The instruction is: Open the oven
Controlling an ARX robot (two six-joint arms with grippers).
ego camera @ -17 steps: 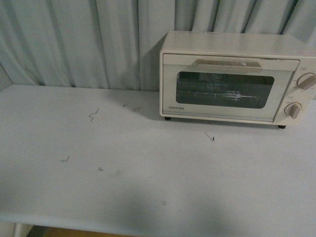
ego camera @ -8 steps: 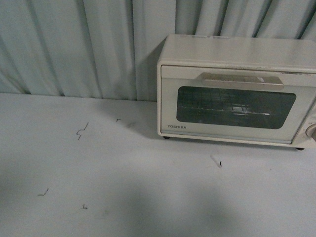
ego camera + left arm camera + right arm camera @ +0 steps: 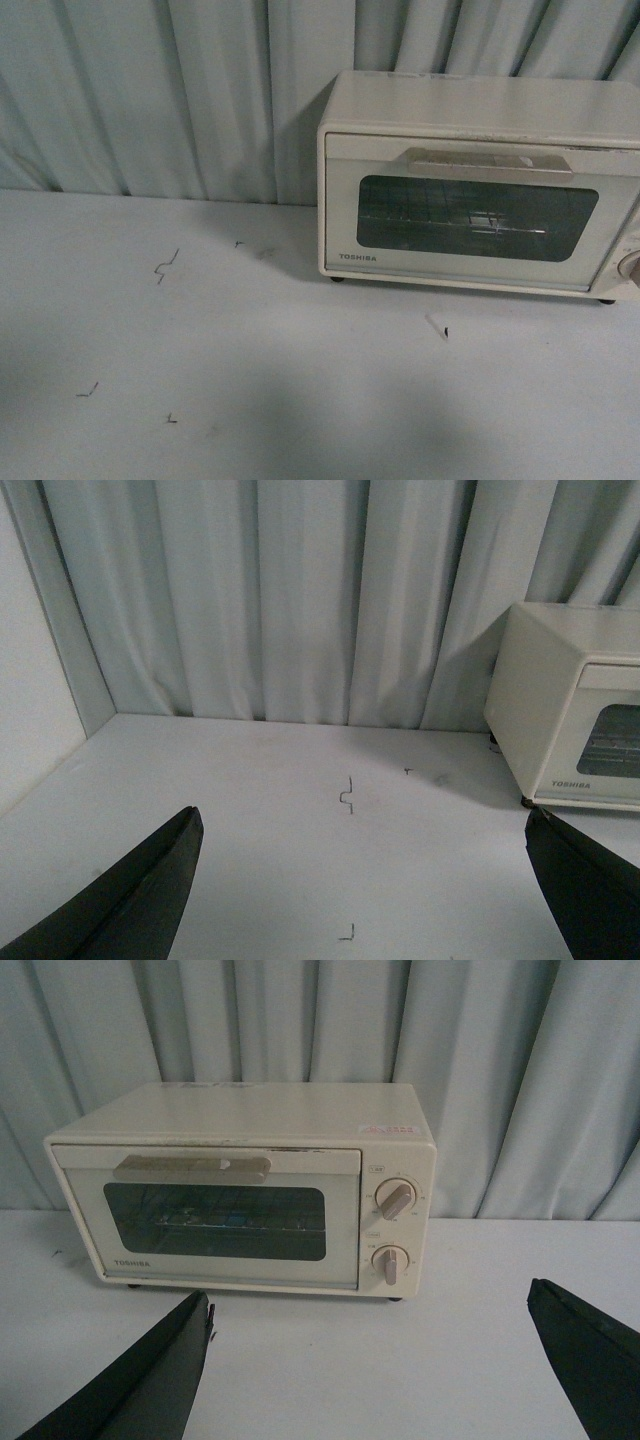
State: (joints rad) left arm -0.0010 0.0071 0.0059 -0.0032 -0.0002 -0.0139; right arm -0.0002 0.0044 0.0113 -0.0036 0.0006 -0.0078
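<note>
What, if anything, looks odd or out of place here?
Nothing much. The oven stands level with its door shut and no damage showing. Only a few small dark marks on the table stand out, left of the oven and in front of it; scratches or debris, I cannot tell.

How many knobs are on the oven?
2. Both sit on the oven, right of its door: the upper knob, and the lower knob directly below it. No others show on its front.
</note>
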